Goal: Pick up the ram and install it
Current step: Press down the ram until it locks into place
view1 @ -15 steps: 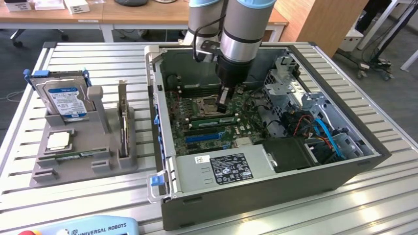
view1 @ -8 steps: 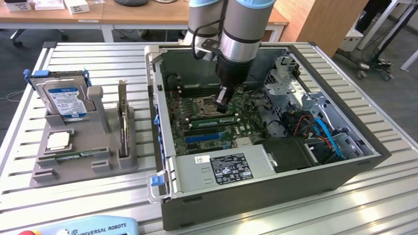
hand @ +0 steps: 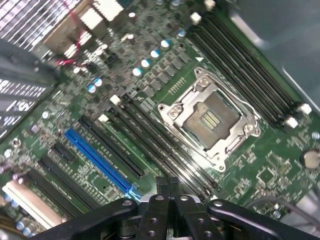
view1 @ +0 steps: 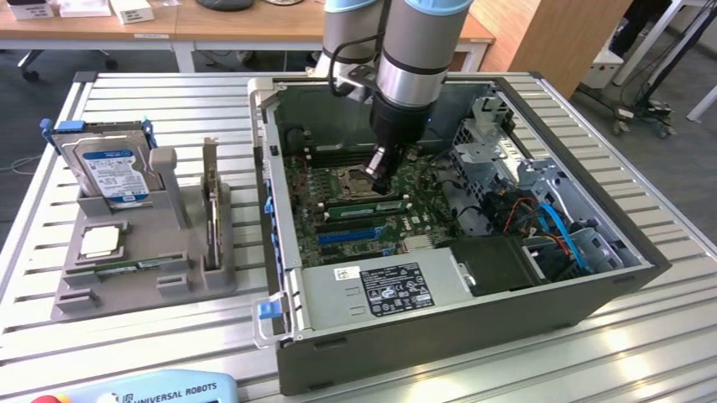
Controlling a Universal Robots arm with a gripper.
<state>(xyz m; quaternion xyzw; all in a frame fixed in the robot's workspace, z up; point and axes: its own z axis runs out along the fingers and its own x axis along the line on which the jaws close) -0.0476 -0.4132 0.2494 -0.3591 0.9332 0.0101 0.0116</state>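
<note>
My gripper [view1: 381, 186] hangs inside the open computer case [view1: 627, 277], low over the motherboard [view1: 421, 222] beside the CPU socket [view1: 349, 178]. Its fingers [hand: 161, 187] are pressed together with nothing between them. In the exterior view a long green ram stick [view1: 361, 204] stands in a memory slot right by the fingertips; whether they touch it I cannot tell. In the wrist view the shut gripper [hand: 167, 181] points at the memory slots [hand: 165, 150] between the CPU socket [hand: 210, 120] and the blue slot [hand: 97, 160]. A second thin green strip [view1: 140, 266] lies in the grey holder.
The grey holder [view1: 84, 298] at the exterior view's left carries a silver hard drive [view1: 109, 172], a tall dark card on edge [view1: 210, 210] and a square chip [view1: 99, 242]. Cables and drive bays [view1: 549, 227] fill the case's right side. The power supply [view1: 387, 290] sits at its front.
</note>
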